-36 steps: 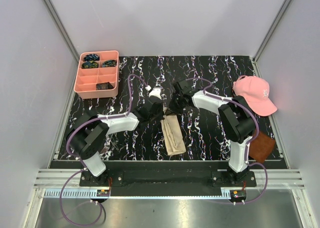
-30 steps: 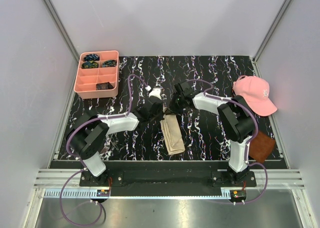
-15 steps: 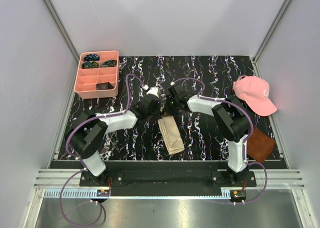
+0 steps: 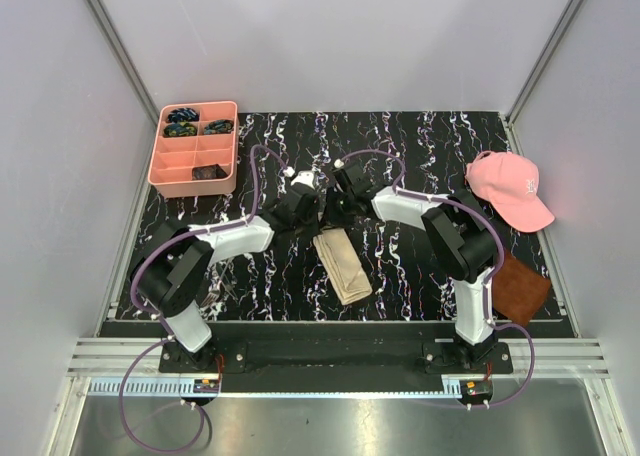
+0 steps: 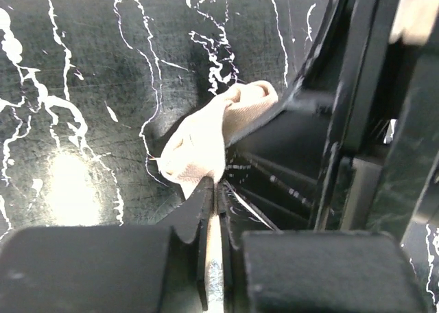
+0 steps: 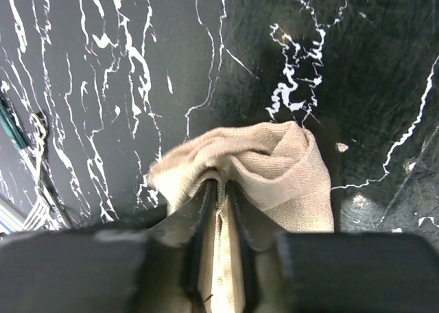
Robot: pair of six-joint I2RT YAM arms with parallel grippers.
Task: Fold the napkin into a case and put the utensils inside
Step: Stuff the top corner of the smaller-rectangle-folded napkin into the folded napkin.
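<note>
Both my left end effector (image 5: 213, 187) and right end effector (image 6: 218, 187) pinch the napkin (image 4: 343, 266) mid-fold, nearly closed; next, I judge: release, fetch the fork (image 6: 33, 215).

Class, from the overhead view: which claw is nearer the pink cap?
Right. The right claw pinches the far end of the napkin, left of the pink cap; the left claw grips it too, slightly farther away.

the beige napkin (image 4: 343, 266) is laid mid-worktop (image 4: 420, 146) as a narrow folded strip, its far end gathered into a bunched ridge. a silvery fork (image 6: 36, 215) is seen flat, well apart.
</note>
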